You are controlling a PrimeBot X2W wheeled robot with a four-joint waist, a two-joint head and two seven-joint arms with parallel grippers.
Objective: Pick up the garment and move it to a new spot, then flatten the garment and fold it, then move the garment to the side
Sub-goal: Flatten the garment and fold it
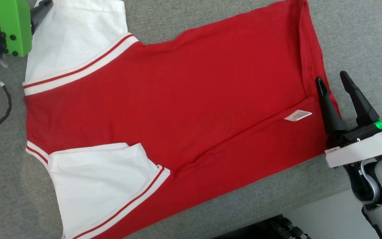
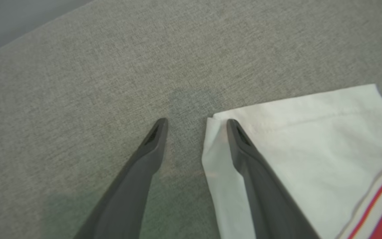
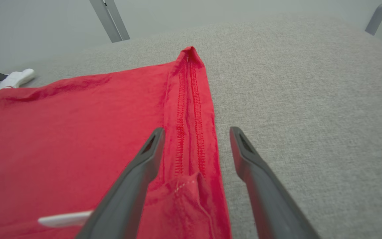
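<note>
Red garment (image 1: 177, 109): its hem lies between the right pincer's (image 1: 332, 79) wide-open, empty jaws.

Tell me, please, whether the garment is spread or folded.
Partly folded: the garment lies flat, one white sleeve out, the other folded in; one long edge looks turned over.

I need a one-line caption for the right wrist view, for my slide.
Open right hand straddling the stitched hem of a red T-shirt lying on a grey woven surface.

Bare surface (image 1: 360, 39) around garment (image 1: 177, 109), likely cable (image 1: 10, 101) left
</note>
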